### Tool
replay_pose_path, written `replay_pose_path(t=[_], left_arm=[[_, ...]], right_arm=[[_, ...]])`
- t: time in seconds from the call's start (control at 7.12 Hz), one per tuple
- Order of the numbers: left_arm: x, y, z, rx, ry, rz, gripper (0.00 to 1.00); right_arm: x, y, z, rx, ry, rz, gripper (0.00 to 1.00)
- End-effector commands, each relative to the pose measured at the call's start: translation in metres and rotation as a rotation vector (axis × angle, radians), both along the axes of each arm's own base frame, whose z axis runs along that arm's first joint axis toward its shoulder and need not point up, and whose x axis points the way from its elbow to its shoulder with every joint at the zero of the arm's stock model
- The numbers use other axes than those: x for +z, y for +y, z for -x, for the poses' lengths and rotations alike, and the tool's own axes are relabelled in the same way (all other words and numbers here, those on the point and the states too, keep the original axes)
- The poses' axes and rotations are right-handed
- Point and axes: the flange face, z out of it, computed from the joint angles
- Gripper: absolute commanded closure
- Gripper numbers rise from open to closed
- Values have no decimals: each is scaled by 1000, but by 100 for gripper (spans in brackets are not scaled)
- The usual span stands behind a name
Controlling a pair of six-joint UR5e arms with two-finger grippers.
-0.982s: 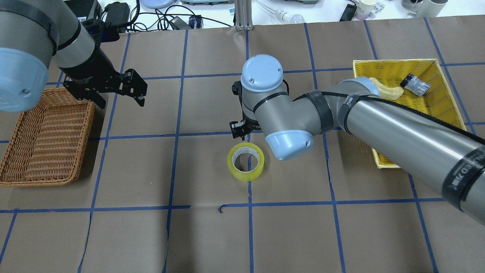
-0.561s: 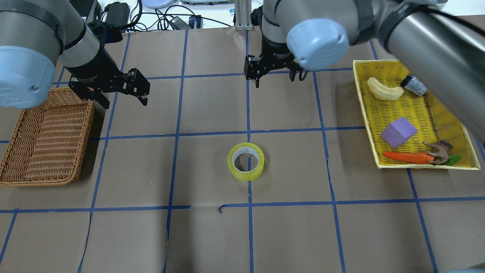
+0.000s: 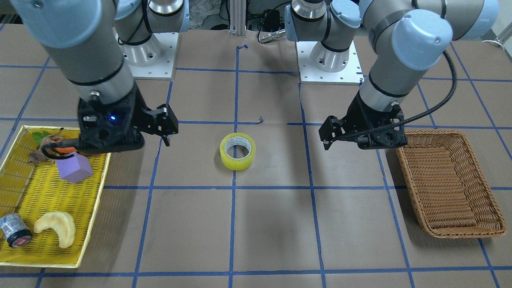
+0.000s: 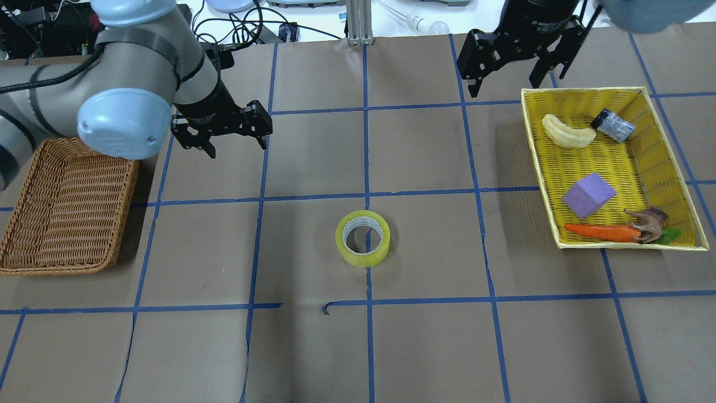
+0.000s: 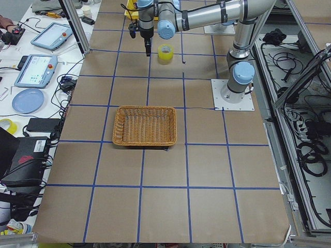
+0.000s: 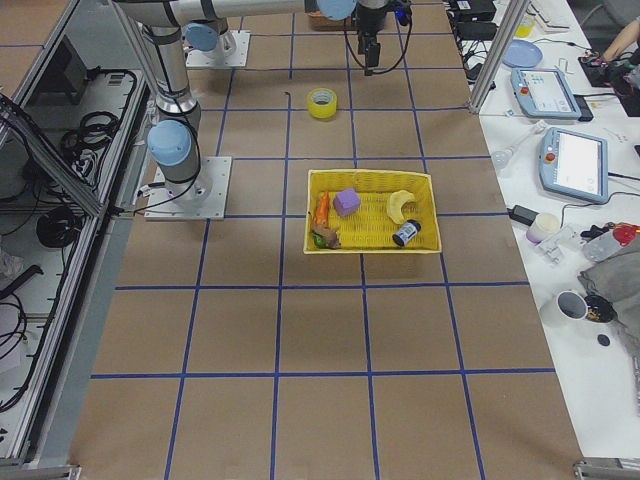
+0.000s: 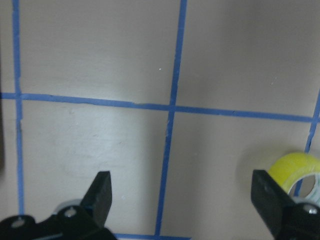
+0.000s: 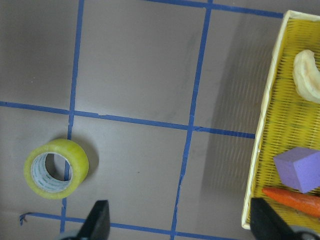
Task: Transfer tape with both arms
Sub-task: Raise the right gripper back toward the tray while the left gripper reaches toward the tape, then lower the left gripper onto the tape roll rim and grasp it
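I see the tape lying flat with its core hole up, near the middle of the brown papered surface. It straddles a blue grid line and nothing touches it.

The left gripper hangs over the surface on the roll's left side, well apart from it. Its jaws are spread wide with nothing between them. In the left wrist view the roll peeks in at the lower right corner, just past one fingertip.

The right gripper hangs high over toward the yellow tray, also well apart from the roll. Its jaws are spread too and hold nothing.

The tray carries a pale curved piece, a dark cylinder, a purple block, a carrot and a small toy animal.

A wicker basket sits at the left end, beside the left arm.
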Motion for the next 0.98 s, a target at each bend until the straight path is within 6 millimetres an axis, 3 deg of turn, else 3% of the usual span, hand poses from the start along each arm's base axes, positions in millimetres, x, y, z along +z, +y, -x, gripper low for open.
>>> replay_pose_path(t=[0.0,0.14,0.28,0.84], left_arm=[[-42,16,52,4,-11,-25,0],[-73,34,70,16,-23,-74,0],[-79,42,83,42,-24,-74,0],[-136,61,135,21,-36,-132,0]], right_arm=[[-10,17,4,-4,-1,66,0],[-9,18,5,-6,1,57,0],[-9,18,5,-6,1,58,0],[-5,17,4,-6,-2,69,0]])
